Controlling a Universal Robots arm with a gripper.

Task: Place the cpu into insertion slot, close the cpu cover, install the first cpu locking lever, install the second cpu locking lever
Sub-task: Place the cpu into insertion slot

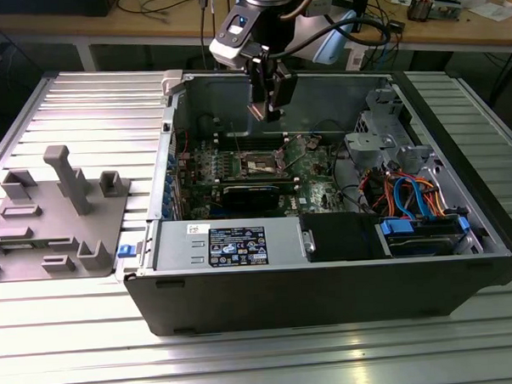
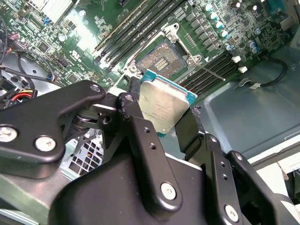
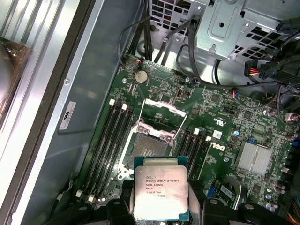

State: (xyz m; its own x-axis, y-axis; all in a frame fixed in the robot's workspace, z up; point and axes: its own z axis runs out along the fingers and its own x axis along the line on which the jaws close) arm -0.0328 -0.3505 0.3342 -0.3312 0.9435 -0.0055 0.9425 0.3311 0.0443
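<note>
Nearest us, the black two-fingered gripper is closed to the chip's width. It clamps the small, flat, square cpu with the silvery-grey metal top by two opposite edges (its flat face is plain in both wrist views). Beyond it, apart from the chip, we see the square, dark-centred, silver-rimmed insertion slot lying uncovered in the green circuit board. The thin silvery frame of the cpu cover is swung open beside the slot. Farther off, the gripper hangs inside the open dark computer case.
</note>
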